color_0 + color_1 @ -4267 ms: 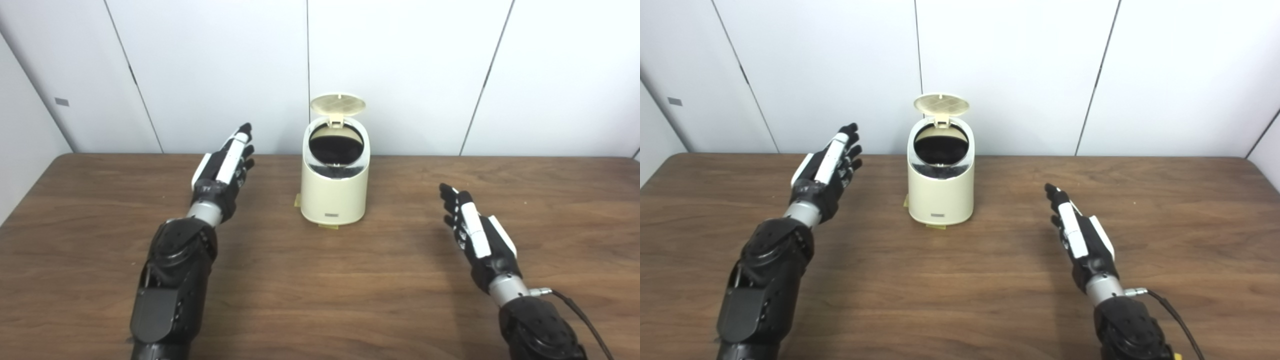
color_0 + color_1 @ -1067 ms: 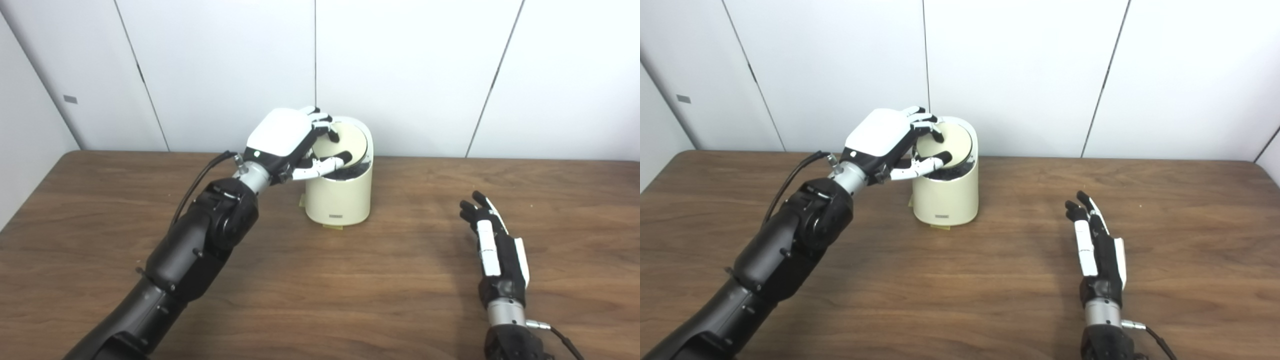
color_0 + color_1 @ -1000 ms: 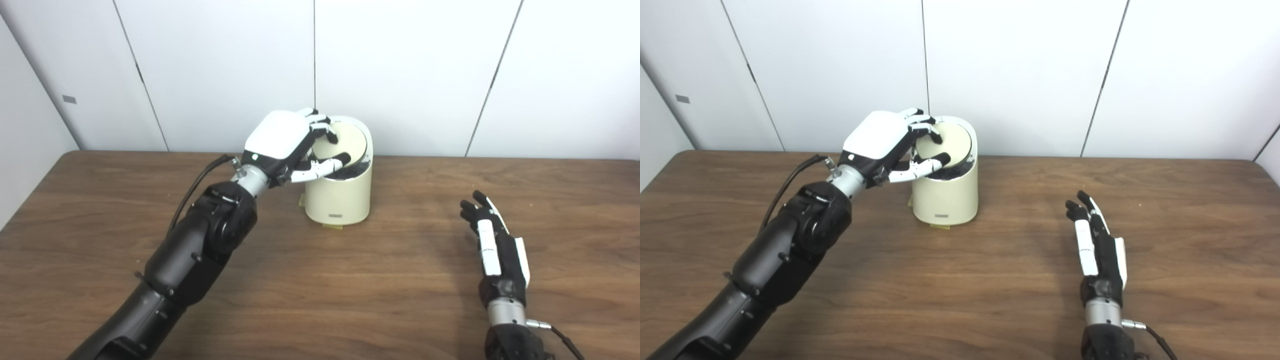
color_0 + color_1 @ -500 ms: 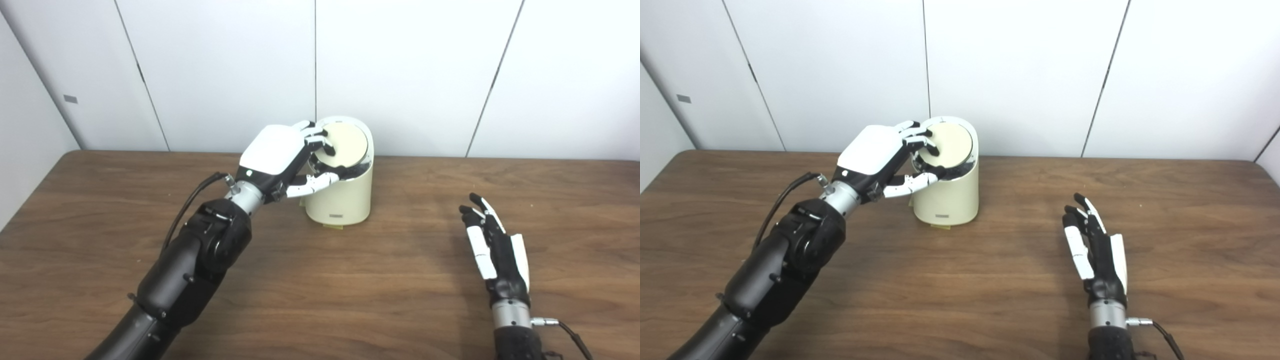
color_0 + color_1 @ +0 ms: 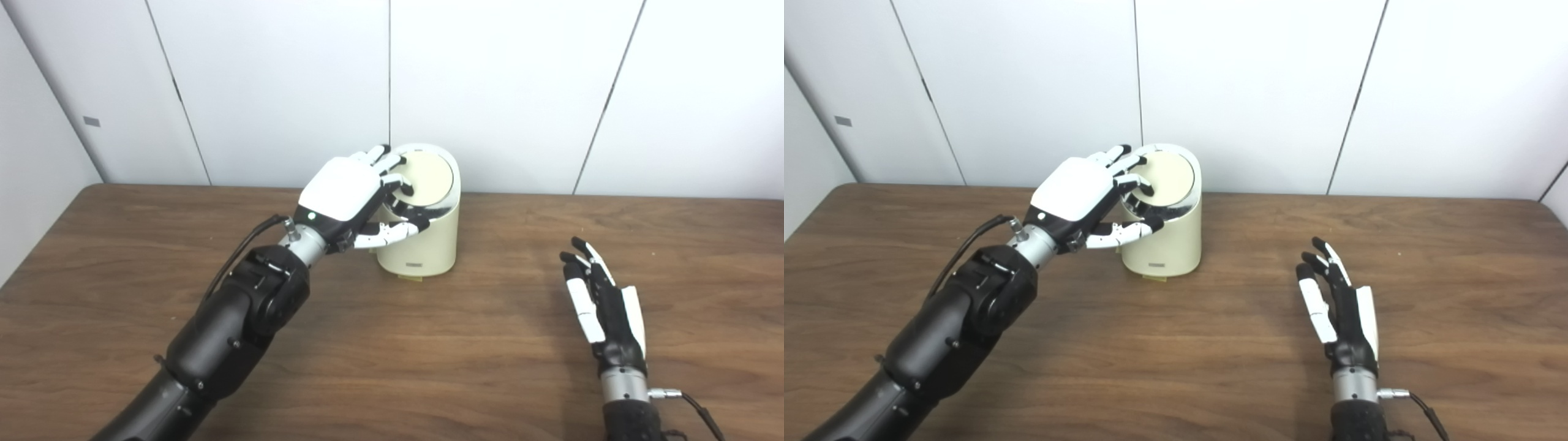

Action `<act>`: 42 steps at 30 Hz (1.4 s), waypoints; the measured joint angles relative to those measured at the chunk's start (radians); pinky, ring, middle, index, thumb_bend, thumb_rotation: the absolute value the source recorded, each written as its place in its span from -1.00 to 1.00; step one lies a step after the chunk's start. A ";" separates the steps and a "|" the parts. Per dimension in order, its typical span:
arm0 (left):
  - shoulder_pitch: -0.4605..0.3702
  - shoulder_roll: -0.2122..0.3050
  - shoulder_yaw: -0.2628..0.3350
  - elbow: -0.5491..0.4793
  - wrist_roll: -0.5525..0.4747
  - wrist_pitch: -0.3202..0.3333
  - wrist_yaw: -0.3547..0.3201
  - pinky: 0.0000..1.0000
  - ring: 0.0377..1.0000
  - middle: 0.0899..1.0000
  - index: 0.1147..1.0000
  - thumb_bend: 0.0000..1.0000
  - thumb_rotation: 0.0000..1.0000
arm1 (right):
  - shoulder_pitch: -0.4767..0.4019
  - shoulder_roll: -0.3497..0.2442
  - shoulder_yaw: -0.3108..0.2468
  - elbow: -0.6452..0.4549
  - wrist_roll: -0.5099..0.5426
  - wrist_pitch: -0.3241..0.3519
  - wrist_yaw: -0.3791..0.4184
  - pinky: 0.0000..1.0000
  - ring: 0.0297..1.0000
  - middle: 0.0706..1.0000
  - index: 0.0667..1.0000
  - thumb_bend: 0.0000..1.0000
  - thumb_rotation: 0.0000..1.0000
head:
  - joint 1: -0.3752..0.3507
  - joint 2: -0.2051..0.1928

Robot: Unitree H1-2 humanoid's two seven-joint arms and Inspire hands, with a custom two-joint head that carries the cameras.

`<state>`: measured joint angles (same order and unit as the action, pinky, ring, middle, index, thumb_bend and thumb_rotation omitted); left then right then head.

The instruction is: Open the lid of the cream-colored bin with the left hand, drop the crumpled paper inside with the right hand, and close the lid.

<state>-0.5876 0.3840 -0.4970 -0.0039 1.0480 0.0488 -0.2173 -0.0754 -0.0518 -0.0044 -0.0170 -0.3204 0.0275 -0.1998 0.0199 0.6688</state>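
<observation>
The cream-colored bin (image 5: 424, 244) stands at the back middle of the table, near the wall. Its round lid (image 5: 433, 176) lies down flat on the slanted top. My left hand (image 5: 343, 196) is at the bin's upper left, open, its fingertips (image 5: 401, 180) resting on the lid's left edge and the thumb stretched across the front rim. My right hand (image 5: 603, 306) hovers low over the table to the right of the bin, open, with nothing in it. No crumpled paper shows in either view.
The brown wooden table (image 5: 392, 355) runs back to a white panelled wall right behind the bin. Small yellow tape tabs (image 5: 409, 278) stick out under the bin's base. A cable (image 5: 245, 242) loops off my left wrist.
The lid, upright 4.3 s ago, has come down flat. In the last second my left hand slid back and down to the lid's left edge, fingers straightening. The right hand barely moved.
</observation>
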 measured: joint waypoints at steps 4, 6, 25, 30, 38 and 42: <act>-0.020 0.001 -0.031 0.000 0.085 0.007 -0.021 1.00 1.00 0.94 0.40 0.22 1.00 | 0.000 0.001 0.003 -0.001 -0.011 0.000 0.000 0.83 0.65 0.61 0.78 0.17 1.00 | -0.003 0.002; -0.019 0.000 -0.039 0.000 0.114 0.008 -0.021 0.99 1.00 0.92 0.37 0.21 1.00 | 0.000 0.002 0.004 -0.002 -0.016 0.001 0.000 0.82 0.64 0.61 0.78 0.18 1.00 | -0.003 0.002; -0.020 0.012 -0.051 -0.048 0.214 0.003 -0.070 0.94 0.98 0.87 0.28 0.05 1.00 | 0.002 0.007 0.002 -0.004 -0.016 0.007 0.000 0.76 0.63 0.61 0.78 0.13 1.00 | -0.012 0.009; 0.001 0.013 -0.010 -0.047 0.117 0.001 -0.070 0.86 0.91 0.81 0.32 0.02 1.00 | 0.001 0.008 0.000 -0.004 -0.014 0.007 0.000 0.75 0.63 0.60 0.78 0.14 1.00 | -0.012 0.009; 0.144 -0.026 0.178 -0.059 -0.218 -0.016 -0.020 0.62 0.76 0.78 0.86 -0.13 0.69 | 0.002 0.008 -0.006 -0.009 -0.006 0.007 0.001 0.73 0.60 0.61 0.78 0.14 1.00 | -0.005 0.011; 0.230 -0.102 0.308 -0.089 -0.402 0.008 -0.004 0.56 0.82 0.86 0.98 -0.20 0.77 | 0.002 0.011 -0.004 -0.009 0.000 0.006 0.002 0.70 0.61 0.61 0.77 0.13 1.00 | -0.005 0.008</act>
<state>-0.3572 0.2819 -0.1892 -0.0931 0.6462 0.0563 -0.2210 -0.0738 -0.0407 -0.0079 -0.0258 -0.3201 0.0338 -0.1976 0.0153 0.6765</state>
